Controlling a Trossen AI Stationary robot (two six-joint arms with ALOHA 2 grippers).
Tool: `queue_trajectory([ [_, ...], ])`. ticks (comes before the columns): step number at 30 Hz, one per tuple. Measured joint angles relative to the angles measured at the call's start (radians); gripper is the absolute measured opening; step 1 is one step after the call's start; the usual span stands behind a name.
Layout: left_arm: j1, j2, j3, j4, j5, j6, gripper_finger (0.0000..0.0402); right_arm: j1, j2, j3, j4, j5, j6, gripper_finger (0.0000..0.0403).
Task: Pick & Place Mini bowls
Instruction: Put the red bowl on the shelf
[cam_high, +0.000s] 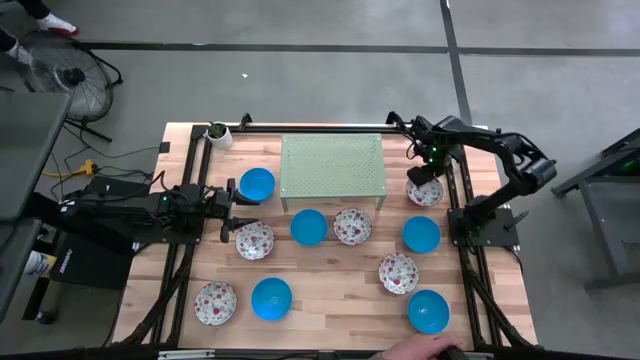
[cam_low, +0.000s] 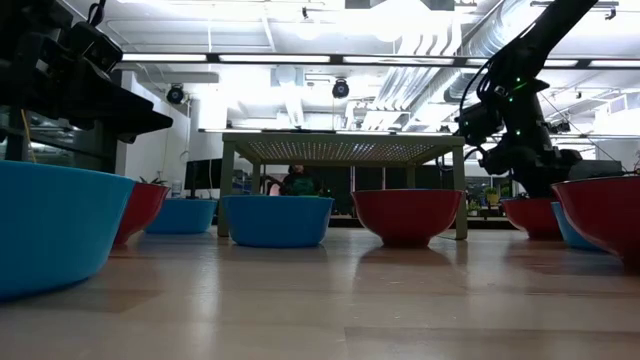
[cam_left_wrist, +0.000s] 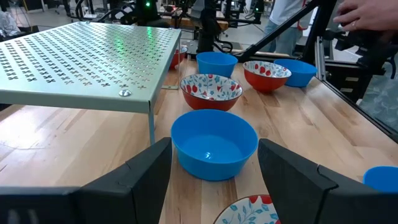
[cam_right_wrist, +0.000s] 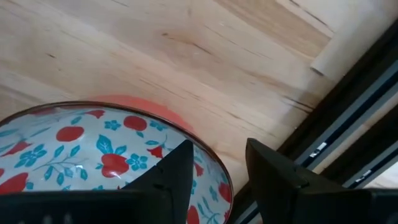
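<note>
Ten bowls by our count sit on the surface, none yet on the green rack; right hand straddles a floral bowl's rim, apart, while left hand waits apart.

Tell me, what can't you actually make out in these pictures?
- Whether the right hand already grips the floral red-and-white mini bowl: the right wrist view cuts off part of the bowl, though not the fingertips.
- The small white pot with a green plant: too small in the high view for any detail.
- The person's hand: cut off by the high view's bottom edge.
- The left hand is plainly open, empty.
</note>
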Motion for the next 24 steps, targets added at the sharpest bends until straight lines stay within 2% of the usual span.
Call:
queue_trajectory([
  [11,0.000,0.000,0.000,0.000,0.000,0.000,0.0234,0.000,-0.002,0.003,-0.014,-0.019,-0.001,0.0022],
  [24,0.000,0.000,0.000,0.000,0.000,0.000,0.0234,-0.005,-0.053,0.064,-0.084,-0.049,0.046,0.0001],
])
